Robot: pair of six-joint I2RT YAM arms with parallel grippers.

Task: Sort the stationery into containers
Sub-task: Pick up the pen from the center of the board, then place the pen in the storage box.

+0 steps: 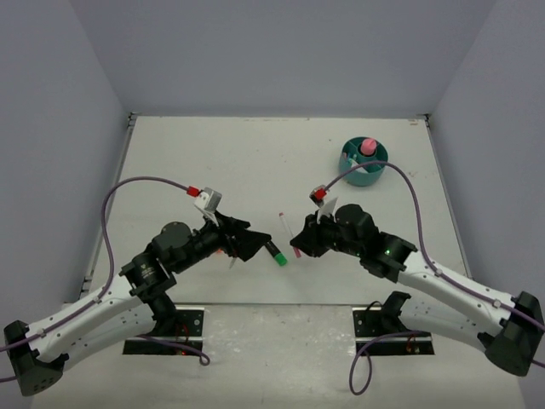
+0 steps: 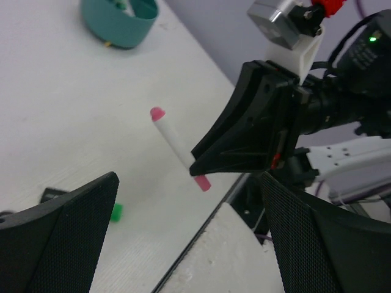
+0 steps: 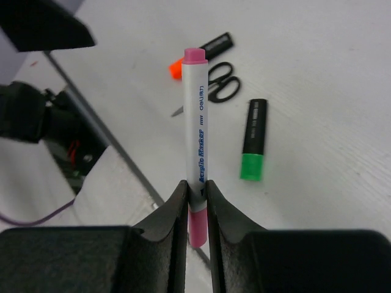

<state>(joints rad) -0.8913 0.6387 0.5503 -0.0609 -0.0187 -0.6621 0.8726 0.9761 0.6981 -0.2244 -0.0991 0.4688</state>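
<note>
- Right jaws: closed on a white marker (image 3: 195,122) with pink ends. They grip it close to one pink end, and the rest of the barrel sticks out ahead of them.
- Left jaws: spread wide with nothing between them. The held marker sits ahead of their gap, and the two sets of jaws face each other.
- On the desk (image 1: 238,162) beyond the right jaws, a green highlighter (image 3: 253,140) lies just right of the marker's line. Black-handled scissors (image 3: 221,85) and an orange highlighter (image 3: 217,44) lie farther out, near the marker's far tip.
- The teal organizer (image 1: 364,164) stands well apart from both sets of jaws, beyond the right ones.
- A pink-capped glue stick (image 1: 368,146) stands inside the organizer.
- The marker is not touching the organizer.
</note>
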